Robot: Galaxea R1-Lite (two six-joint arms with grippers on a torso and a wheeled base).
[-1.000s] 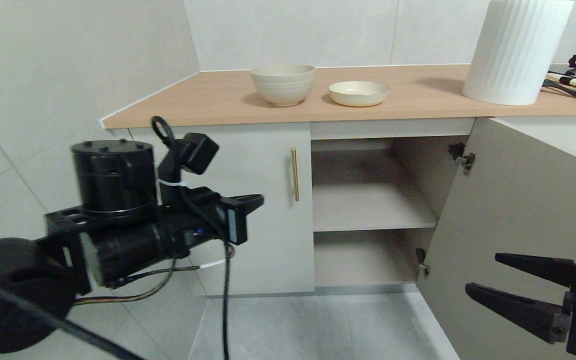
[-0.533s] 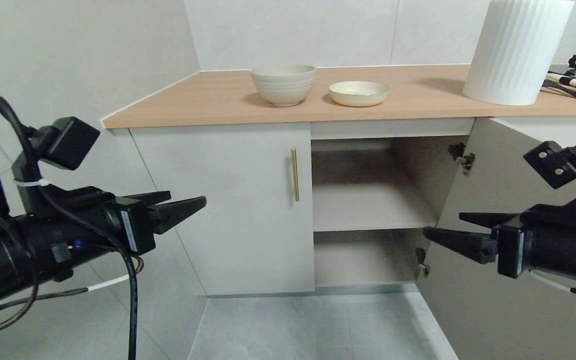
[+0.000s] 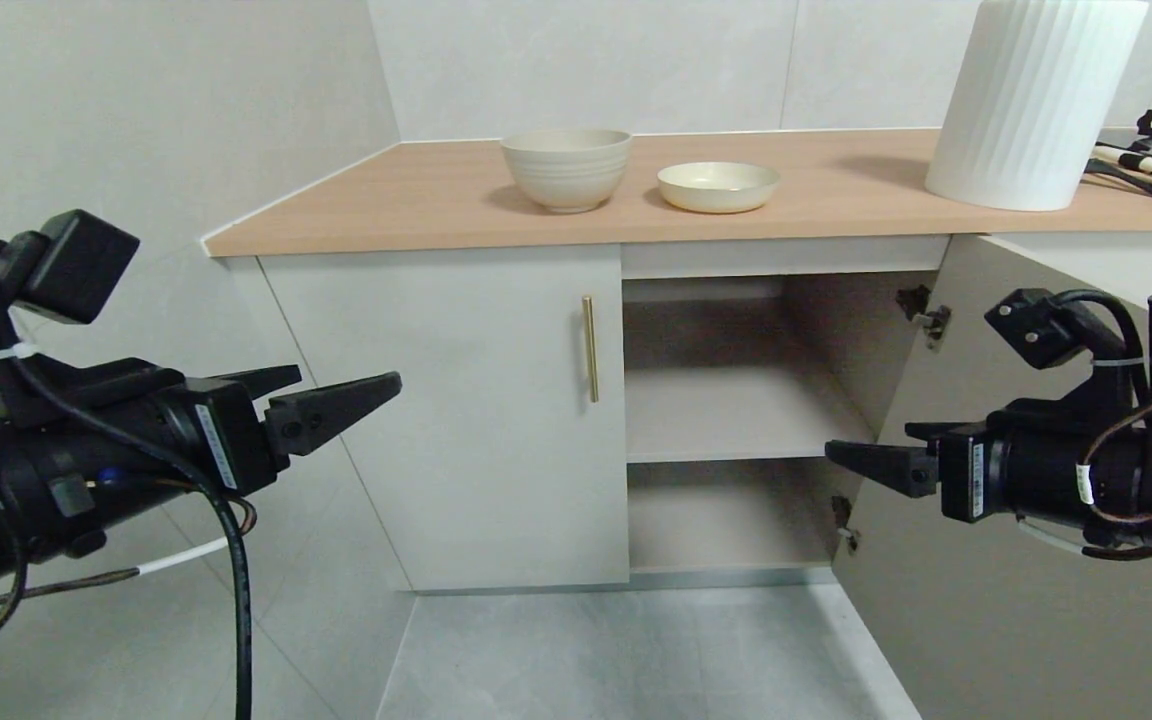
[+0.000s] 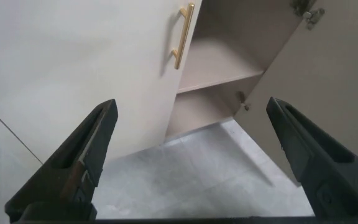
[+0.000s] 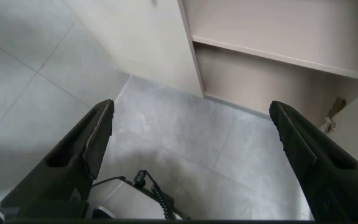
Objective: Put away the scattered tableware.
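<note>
The left gripper has its two fingers spread wide with nothing between them. Just past their tips is the closed cupboard door, and its brass handle is a little farther on toward the other arm.

The right gripper is likewise wide open and empty. Its fingers point across toward the left ones, with the open half of the cupboard between the two pairs of tips. Those tips sit about level with the middle shelf, and the swung-out door is close beside them.

Well above both sets of fingers, the tableware sits on the wooden counter. A ribbed bowl is nearer the left fingers, and a shallow dish sits near it but apart. Farther along, above the right fingers, stands a tall white fluted container, with some pens beyond it.
</note>
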